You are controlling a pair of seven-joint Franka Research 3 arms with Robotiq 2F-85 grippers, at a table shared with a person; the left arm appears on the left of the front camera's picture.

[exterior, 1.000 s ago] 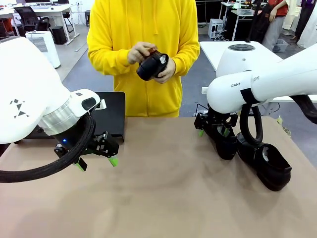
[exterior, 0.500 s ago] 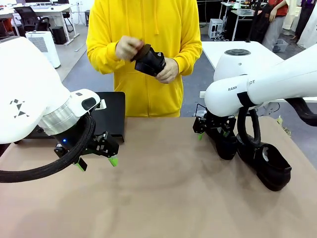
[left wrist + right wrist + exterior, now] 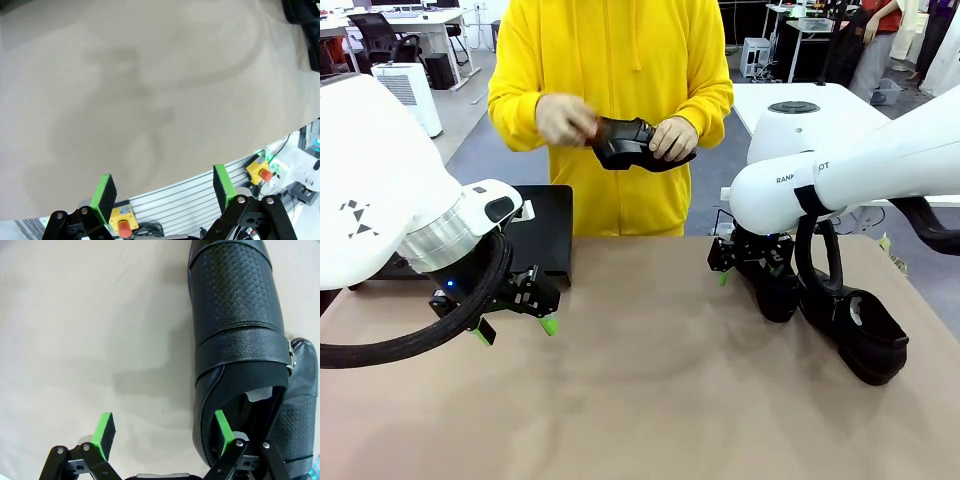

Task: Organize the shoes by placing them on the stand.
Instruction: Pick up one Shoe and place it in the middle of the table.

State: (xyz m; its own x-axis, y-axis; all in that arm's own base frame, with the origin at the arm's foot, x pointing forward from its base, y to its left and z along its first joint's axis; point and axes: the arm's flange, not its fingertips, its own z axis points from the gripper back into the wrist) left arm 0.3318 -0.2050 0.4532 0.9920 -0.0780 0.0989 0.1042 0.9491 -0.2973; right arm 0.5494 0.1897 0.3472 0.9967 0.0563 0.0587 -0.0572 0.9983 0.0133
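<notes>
Your stand (image 3: 546, 226) is showing no shoes (image 3: 776, 292): two are lying tableside, one in the person's hands (image 3: 672, 138); left gripper (image 3: 515, 328) and right gripper (image 3: 748, 268) are gaping, empty.

Looks like a robotics lab. White robot arms (image 3: 860, 165) at a table (image 3: 650, 400), yellow e-stop boxes (image 3: 260, 170) on aluminium rail (image 3: 185, 192), desks (image 3: 425, 20) and an office chair (image 3: 375, 35) out back.

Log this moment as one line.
left tool: open, empty, above table | right tool: open at heel of tabletop shoe | person: holding another shoe | stand: no shoe on visible part
</notes>
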